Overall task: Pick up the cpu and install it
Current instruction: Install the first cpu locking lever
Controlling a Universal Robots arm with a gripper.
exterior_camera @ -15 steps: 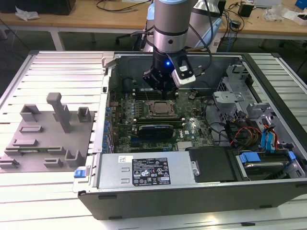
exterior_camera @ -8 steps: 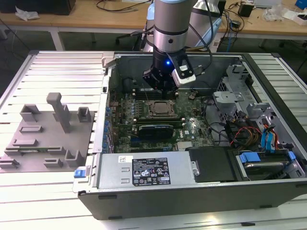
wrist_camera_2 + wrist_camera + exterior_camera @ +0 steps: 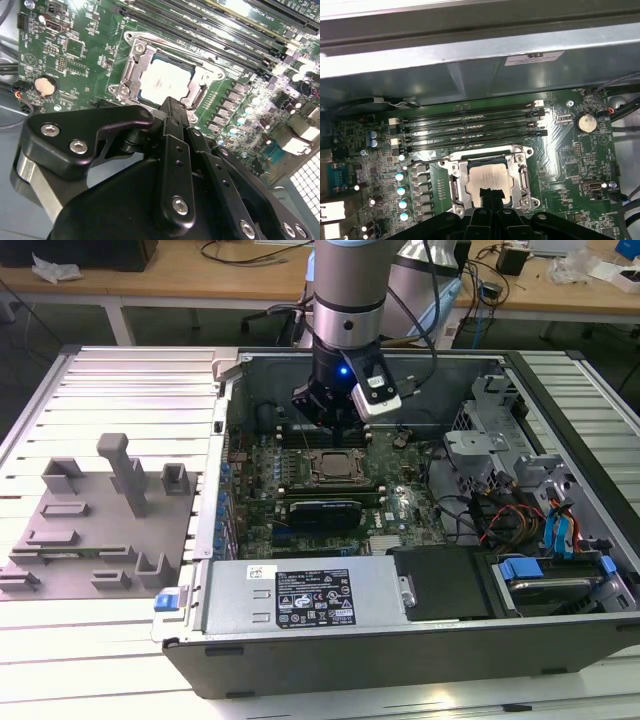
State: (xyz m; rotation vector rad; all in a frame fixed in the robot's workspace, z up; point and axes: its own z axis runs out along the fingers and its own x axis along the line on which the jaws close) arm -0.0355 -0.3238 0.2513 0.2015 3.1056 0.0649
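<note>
Cpu, pale and square, sits in a steel socket; second wrist view adds the black bolted end effector, fingers together.

Silvery-white cpu, green motherboard, black fingers, dark grey case, black-and-white label, blue clips

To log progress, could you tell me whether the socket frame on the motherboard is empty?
No, the pale cpu lies flat inside the socket frame in the first wrist view.
</note>
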